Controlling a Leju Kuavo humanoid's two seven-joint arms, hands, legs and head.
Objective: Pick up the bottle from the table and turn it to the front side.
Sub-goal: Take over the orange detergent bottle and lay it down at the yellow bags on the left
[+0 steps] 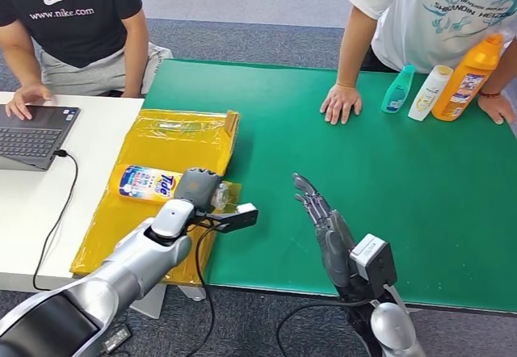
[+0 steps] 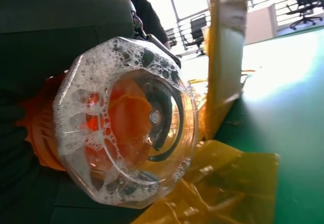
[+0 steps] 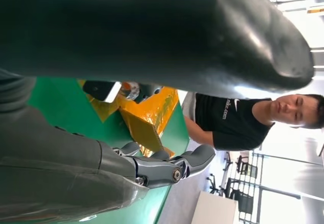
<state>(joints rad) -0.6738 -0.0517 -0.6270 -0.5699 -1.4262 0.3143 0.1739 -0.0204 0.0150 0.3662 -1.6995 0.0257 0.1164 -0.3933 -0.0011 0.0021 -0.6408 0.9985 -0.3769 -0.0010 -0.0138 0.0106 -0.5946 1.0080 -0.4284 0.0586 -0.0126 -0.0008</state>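
Head view: the left hand is clamped on the Tide bottle, which lies over the yellow box on the green bench. The right hand hovers beside the box, fingers apart, holding nothing. Left wrist view: the bottle's clear cap shows foam inside. Right wrist view: straight fingers above the bench.

Bare green table ahead; yellow box flanks its left.
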